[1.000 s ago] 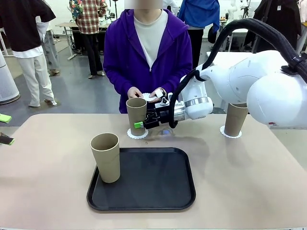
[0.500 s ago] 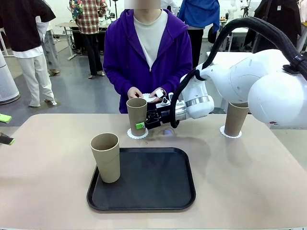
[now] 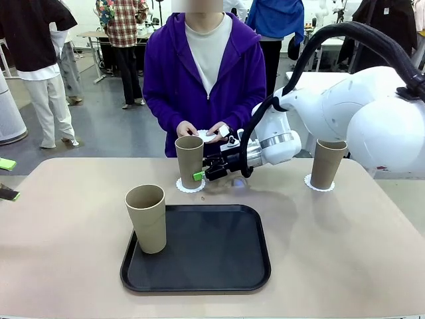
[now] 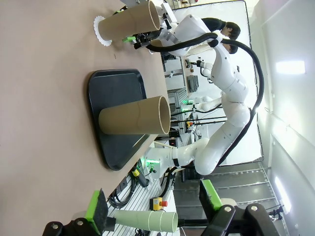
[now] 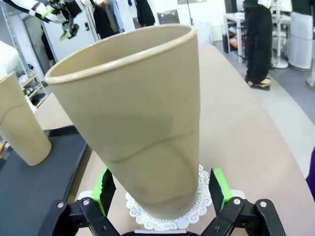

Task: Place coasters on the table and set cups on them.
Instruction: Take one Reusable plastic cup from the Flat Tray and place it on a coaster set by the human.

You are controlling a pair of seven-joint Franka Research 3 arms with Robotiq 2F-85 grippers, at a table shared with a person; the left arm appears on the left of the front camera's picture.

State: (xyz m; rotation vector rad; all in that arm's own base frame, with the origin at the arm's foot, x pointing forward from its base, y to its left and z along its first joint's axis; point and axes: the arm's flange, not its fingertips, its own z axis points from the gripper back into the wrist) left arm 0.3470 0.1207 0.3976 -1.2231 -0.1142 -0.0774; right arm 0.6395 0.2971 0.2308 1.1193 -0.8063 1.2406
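One tan cup [image 3: 189,158] stands on a lacy white coaster [image 3: 190,186] at the far middle of the table [image 3: 332,232]. My right gripper [image 3: 202,175] is open just to the right of its base. In the right wrist view the green pads [image 5: 219,189] flank the cup [image 5: 142,123] on its coaster [image 5: 194,209] with a gap on each side. A second cup [image 3: 327,163] stands on a coaster [image 3: 317,185] at the far right. The third cup [image 3: 147,218] stands on the black tray [image 3: 212,259]. My left gripper [image 3: 6,179] is open at the table's left edge.
A person in a purple hoodie stands at the far side with a white coaster [image 3: 208,135] in both hands, right behind the middle cup. In the left wrist view the tray [image 4: 118,93] and its cup [image 4: 133,115] lie ahead of my open left gripper [image 4: 153,204].
My right gripper has drawn back a little to the right, away from the middle cup. The right arm has shifted, so more of the far right cup now shows.
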